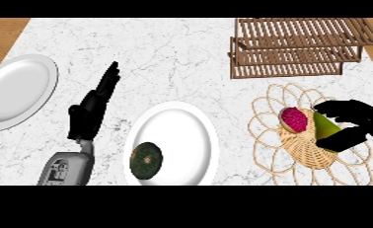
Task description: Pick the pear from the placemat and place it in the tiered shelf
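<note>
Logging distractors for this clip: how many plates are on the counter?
2: left plate at the view's edge, partly cut off; centre plate near the front.

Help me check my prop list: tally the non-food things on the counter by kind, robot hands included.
Plates: 2 (left plate, middle plate)
Tiered shelf: 1
Placemat: 1
Robot hands: 2 (left robot hand, right robot hand curled round the pear)
Total: 6
</note>
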